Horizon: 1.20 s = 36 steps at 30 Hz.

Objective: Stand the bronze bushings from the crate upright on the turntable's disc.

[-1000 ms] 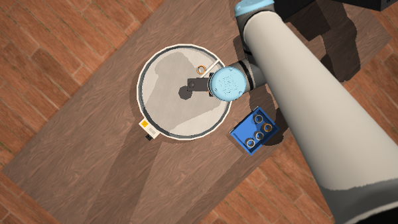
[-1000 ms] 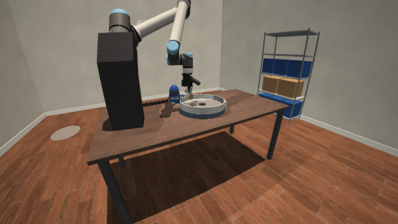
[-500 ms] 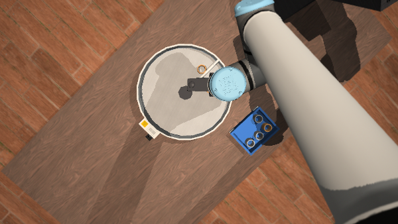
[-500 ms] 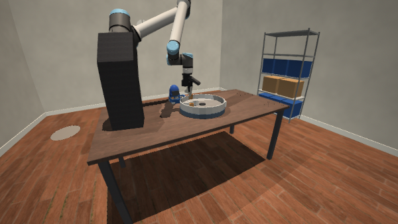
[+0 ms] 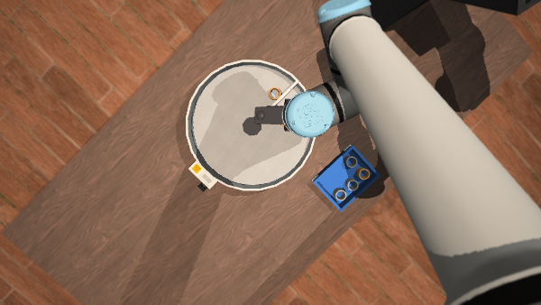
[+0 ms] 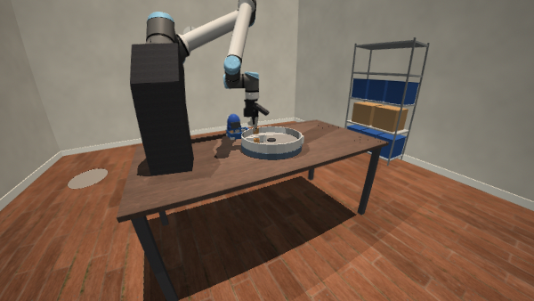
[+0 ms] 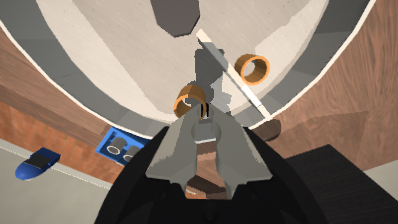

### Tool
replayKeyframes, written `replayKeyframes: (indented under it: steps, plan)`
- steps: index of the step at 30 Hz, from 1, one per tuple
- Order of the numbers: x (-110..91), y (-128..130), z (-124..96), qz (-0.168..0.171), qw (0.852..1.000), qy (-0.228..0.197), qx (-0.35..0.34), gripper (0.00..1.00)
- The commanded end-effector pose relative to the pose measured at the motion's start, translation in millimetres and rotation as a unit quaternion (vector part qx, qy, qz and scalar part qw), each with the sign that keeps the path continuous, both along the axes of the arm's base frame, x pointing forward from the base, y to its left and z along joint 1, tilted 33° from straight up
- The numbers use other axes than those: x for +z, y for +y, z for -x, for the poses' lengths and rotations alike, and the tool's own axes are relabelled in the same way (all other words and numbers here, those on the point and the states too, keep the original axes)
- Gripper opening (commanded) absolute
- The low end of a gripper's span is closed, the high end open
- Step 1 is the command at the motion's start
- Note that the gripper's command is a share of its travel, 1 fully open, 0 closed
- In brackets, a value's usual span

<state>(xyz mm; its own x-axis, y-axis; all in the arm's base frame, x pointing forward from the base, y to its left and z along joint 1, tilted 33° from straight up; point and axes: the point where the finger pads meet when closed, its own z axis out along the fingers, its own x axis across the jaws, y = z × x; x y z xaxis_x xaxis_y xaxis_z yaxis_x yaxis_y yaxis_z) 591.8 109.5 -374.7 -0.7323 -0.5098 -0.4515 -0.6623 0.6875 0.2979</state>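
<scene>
- We are seeing a white block with a yellow label [image 5: 203, 175] sitting at the turntable's left near rim.
- We are viewing the pale disc [image 5: 234, 158] [image 7: 125, 50] inside a raised rim, its dark hub [image 5: 252, 126] [image 6: 271, 140] [image 7: 177, 17] lying at the middle.
- We are finding one bronze bushing [image 5: 275, 93] [image 6: 256, 140] [image 7: 255, 69] standing upright on the disc, right and far of the hub, beside a white bar [image 5: 290, 87] [image 7: 240, 85].
- We are observing the gripper [image 6: 255, 127] [image 7: 204, 103] near the disc's right side, its fingers narrow and pinching the wall of a second bronze bushing [image 6: 255, 132] [image 7: 187, 96]; we cannot tell whether that bushing is touching the disc.
- At right, we are noting the blue crate [image 5: 334, 177] [image 7: 111, 131], where a third bronze bushing [image 5: 365, 175] is resting among three steel bushings [image 5: 352, 184].
</scene>
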Motion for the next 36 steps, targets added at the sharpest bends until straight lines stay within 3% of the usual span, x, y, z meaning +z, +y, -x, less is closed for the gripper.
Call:
replayKeyframes:
  steps: [1,19,36]
  plan:
    - [-5,3,-1,0.000,1.000,0.000,0.000,0.00]
    - [-28,17,-6,0.000,1.000,0.000,0.000,0.00]
    - [-33,20,-7,0.000,1.000,0.000,0.000,0.00]
